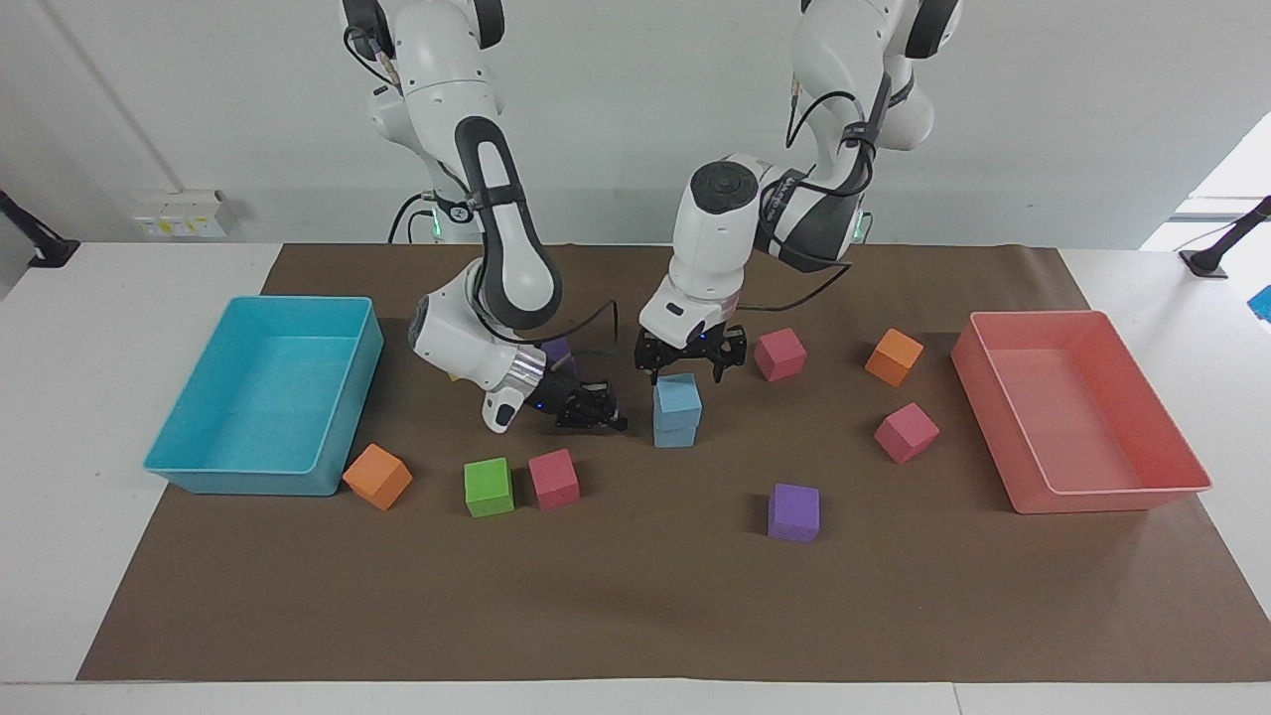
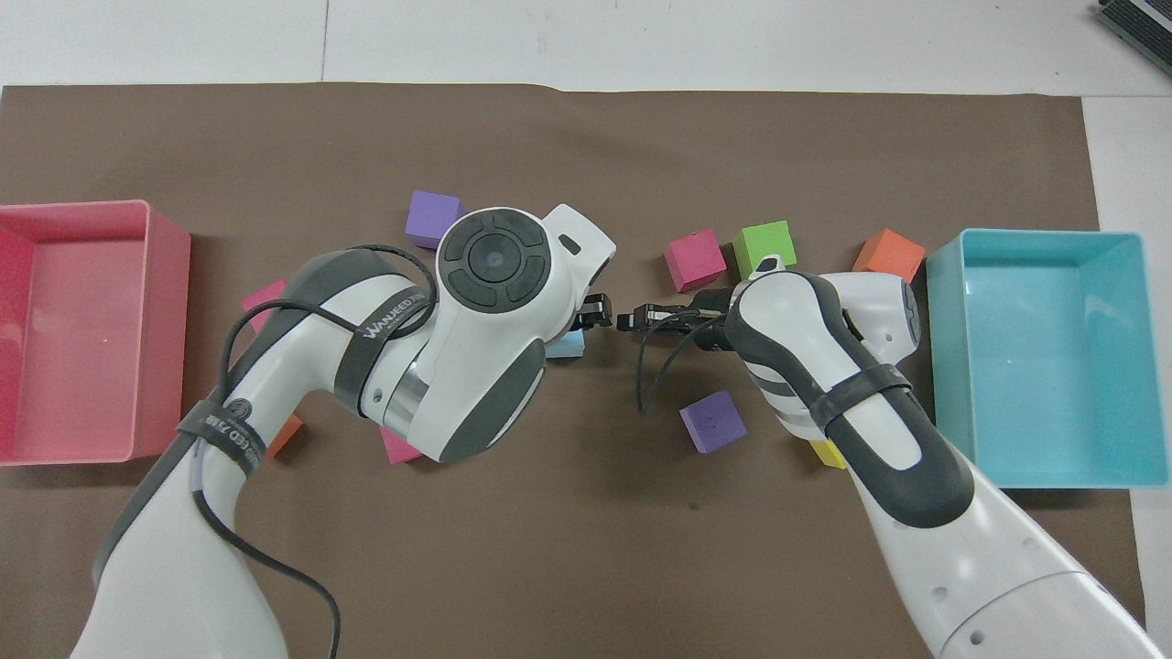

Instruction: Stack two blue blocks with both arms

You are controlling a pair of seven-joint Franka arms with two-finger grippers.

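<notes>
Two blue blocks stand stacked in the middle of the mat, the upper blue block [image 1: 678, 393] resting slightly askew on the lower blue block [image 1: 674, 433]. My left gripper [image 1: 687, 366] hovers just above the stack, open, its fingers spread wider than the upper block and clear of it. My right gripper [image 1: 588, 410] is shut and empty, low over the mat beside the stack toward the right arm's end. In the overhead view the left wrist covers the stack; only a corner of a blue block [image 2: 569, 344] shows, with the right gripper [image 2: 638, 319] close by.
A turquoise tray [image 1: 369, 348] sits at the right arm's end and a pink tray [image 1: 1005, 422] at the left arm's end. Orange [image 1: 377, 477], green [image 1: 489, 487], pink [image 1: 553, 478] and purple [image 1: 793, 511] cubes lie farther from the robots than the stack; pink [image 1: 779, 355] and orange [image 1: 894, 356] cubes lie beside it.
</notes>
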